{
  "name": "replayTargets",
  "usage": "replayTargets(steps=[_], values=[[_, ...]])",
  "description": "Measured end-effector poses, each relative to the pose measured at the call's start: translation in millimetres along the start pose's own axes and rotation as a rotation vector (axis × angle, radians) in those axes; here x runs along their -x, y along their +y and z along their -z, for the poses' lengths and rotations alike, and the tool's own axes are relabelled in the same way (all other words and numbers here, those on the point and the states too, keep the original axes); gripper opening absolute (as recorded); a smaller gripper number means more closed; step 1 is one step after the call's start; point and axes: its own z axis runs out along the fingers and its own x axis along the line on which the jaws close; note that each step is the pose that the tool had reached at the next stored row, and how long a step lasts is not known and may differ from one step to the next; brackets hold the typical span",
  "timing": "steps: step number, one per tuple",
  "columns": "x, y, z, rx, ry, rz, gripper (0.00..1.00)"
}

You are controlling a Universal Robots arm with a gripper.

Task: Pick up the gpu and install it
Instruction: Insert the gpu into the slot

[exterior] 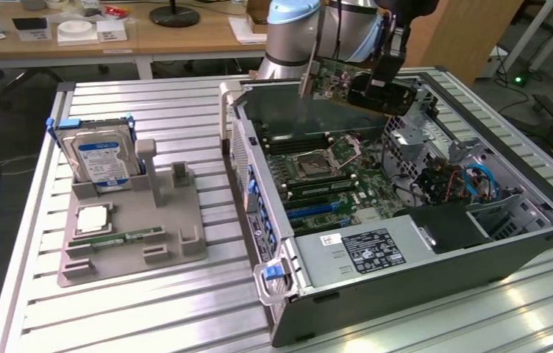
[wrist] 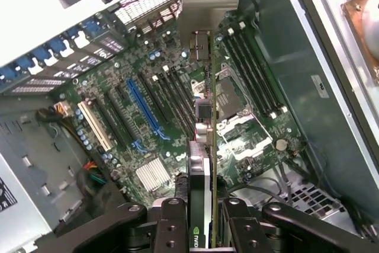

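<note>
As it hangs upright above the open grey metal computer tower, the gpu, a thin green circuit card with a black face and silver end bracket, is pinched between the narrowed jaws of the black gripper, probably so its lower edge faces the green motherboard and its long blue plastic slot. Well apart, a silver hard drive stands in a grey moulded holder.
</note>
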Motion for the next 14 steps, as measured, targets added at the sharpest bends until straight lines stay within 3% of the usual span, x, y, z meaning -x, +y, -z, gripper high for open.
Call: replayTargets(steps=[14], values=[[-0.6, -0.2, -1.5, -0.0012, -0.0094, 0.192, 0.27]])
